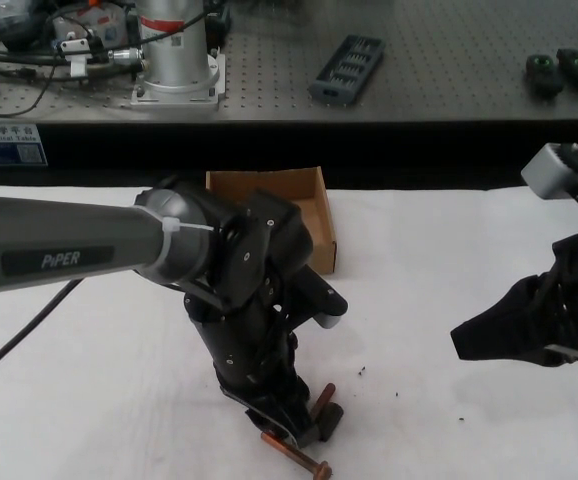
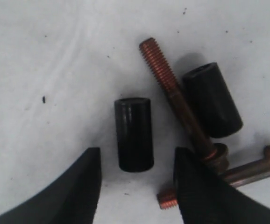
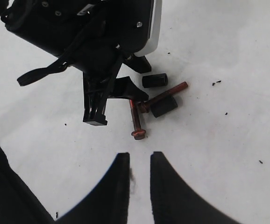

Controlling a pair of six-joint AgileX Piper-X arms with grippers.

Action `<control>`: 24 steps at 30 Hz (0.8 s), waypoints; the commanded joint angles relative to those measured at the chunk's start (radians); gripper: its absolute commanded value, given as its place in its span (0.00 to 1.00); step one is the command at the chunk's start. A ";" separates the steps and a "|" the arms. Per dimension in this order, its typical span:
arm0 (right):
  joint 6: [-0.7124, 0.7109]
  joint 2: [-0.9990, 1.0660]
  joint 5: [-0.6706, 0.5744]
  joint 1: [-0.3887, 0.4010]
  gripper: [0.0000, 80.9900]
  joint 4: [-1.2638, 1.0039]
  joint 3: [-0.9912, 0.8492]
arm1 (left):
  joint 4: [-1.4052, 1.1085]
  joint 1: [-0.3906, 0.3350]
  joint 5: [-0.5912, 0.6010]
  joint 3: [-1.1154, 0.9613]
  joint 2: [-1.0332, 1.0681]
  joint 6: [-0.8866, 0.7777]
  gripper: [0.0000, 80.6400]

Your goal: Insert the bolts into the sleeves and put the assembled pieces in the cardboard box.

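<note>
A lab: perforated optical bench [image 1: 449,70], metal column [image 1: 174,40] and cables [image 1: 14,45] behind the white work surface [image 1: 439,240]

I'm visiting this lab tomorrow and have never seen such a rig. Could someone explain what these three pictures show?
This is a bench with two robot arms, each ending in a two-fingered gripper. The high view looks forward and down with the arms reaching in from left and right. The other two pictures come from a camera on each arm's wrist, so that arm's own fingers poke into the frame.

On the white cloth lie four loose parts: a black sleeve, another sleeve, a copper-coloured bolt beside it, and a second bolt.

The left gripper is lowered over them, open, with its fingers on either side of the first sleeve's end. The right gripper hangs off to the side, fingers slightly apart and empty. The cardboard box stands behind. Nothing is held.
</note>
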 commanded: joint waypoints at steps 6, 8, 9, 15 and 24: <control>-0.008 -0.009 -0.007 0.002 0.16 -0.013 -0.010 | -0.067 -0.018 -0.019 -0.011 0.003 -0.031 0.36; -0.006 -0.009 -0.007 0.002 0.16 -0.013 -0.010 | -0.066 -0.018 -0.037 -0.012 0.003 -0.024 0.36; -0.006 -0.009 -0.007 0.002 0.16 -0.013 -0.010 | -0.063 -0.018 -0.045 -0.012 0.003 -0.016 0.36; -0.006 -0.009 -0.007 0.002 0.16 -0.013 -0.010 | -0.042 -0.018 -0.064 -0.012 0.003 -0.015 0.36; -0.006 -0.009 -0.028 0.002 0.16 -0.004 -0.010 | -0.017 -0.018 -0.073 -0.012 0.045 -0.029 0.35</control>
